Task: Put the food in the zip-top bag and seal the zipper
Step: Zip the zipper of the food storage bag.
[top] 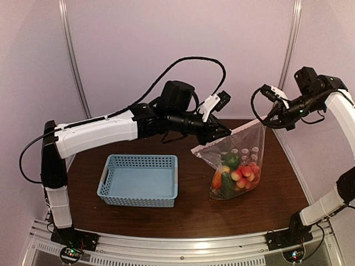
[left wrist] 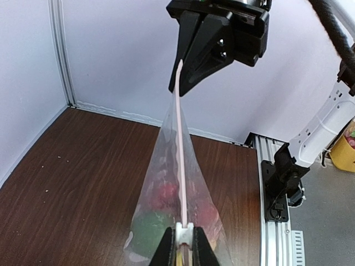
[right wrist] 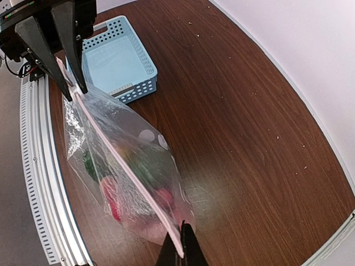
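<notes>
ok so in the top view the zip-top bag (top: 244,158) is held up right of centre, stretched between both arms. the left tool (top: 224,134) is pinched narrow on the zipper (top: 247,128), a little way in from the bag's lower left corner. the right tool (top: 265,122) is clamped tight on the upper right end of that same strip. so the zipper runs taut on a slant, low toward the left of the frame and high toward the right.

the food (top: 236,174) is all down in the belly of the bag: red and orange bits, something green, a yellowish piece. can't tell 1 veg from another through the crinkly plastic. the bag's bottom is down at tabletop (top: 249,216) level, but i can't tell if it's really resting there or just hanging.

left wrist view: its own fingers (left wrist: 163,252) at the bottom edge squeeze the pale strip, which goes straight up the middle of the frame to the right tool at the top. along that stretch it reads as 1 thin line, both sides together.

right wrist view is the same thing from the other end, with the strip going from bottom centre up to the left tool in the upper left.

the light blue basket (top: 138,160) sits on the tabletop left of centre in the top view, well apart from the bag.
</notes>
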`<act>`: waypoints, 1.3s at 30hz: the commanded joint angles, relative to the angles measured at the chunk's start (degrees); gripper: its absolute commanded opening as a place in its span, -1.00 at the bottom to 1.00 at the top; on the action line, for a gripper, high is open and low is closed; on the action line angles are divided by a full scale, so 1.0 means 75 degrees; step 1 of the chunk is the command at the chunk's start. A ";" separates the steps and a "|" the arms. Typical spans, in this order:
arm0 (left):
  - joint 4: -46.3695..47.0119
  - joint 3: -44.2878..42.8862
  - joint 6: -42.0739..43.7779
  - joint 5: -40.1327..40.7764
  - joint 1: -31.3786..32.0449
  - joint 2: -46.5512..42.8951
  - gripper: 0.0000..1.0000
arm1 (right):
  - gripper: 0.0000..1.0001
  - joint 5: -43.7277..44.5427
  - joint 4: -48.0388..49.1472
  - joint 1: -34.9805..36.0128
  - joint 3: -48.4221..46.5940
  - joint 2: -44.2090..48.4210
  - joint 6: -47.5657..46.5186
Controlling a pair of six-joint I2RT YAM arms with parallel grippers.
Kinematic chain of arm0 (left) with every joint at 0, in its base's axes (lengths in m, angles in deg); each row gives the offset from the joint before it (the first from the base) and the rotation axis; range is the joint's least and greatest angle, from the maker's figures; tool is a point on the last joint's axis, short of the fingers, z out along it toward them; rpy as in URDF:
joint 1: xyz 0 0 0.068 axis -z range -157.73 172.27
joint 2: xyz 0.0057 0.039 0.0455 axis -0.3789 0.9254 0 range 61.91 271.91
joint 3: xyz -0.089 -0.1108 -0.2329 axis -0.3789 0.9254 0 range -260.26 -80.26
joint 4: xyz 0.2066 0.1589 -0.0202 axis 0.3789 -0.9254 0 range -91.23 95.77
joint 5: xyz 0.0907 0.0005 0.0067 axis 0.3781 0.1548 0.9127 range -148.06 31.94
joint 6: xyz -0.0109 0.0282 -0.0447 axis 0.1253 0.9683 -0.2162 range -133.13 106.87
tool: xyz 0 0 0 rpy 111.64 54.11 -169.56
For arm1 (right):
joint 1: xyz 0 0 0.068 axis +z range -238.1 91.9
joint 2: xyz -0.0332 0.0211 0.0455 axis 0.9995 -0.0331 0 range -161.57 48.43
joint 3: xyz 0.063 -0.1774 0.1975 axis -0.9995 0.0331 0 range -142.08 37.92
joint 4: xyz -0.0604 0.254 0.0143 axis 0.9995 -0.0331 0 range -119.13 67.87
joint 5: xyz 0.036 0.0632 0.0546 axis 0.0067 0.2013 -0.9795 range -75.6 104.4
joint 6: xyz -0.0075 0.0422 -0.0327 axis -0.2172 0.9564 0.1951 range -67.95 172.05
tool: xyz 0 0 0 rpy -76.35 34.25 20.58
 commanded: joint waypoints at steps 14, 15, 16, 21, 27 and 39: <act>-0.0554 0.1491 0.0126 0.0348 -0.0176 -0.1270 -1.00 | -1.00 0.0309 0.0752 -0.0493 0.0221 0.0060 0.0290; -0.0554 0.1556 0.0098 0.0387 -0.0185 -0.1324 -1.00 | -1.00 0.0328 0.0779 -0.0493 0.0239 0.0075 0.0302; -0.0552 0.1631 0.0093 0.0394 -0.0189 -0.1382 -1.00 | -1.00 0.0346 0.0799 -0.0497 0.0256 0.0077 0.0314; -0.0531 0.2031 0.0084 0.0481 -0.0189 -0.1643 -1.00 | -1.00 0.0361 0.0823 -0.0499 0.0360 0.0077 0.0309; -0.0185 0.2824 -0.0104 0.0591 -0.0201 -0.2081 -1.00 | -1.00 0.0319 0.0944 -0.0498 0.0426 0.0111 0.0422; 0.0026 0.3574 -0.0231 0.0837 -0.0211 -0.2676 -1.00 | -1.00 0.0262 0.0997 -0.0702 0.0429 0.0130 0.0530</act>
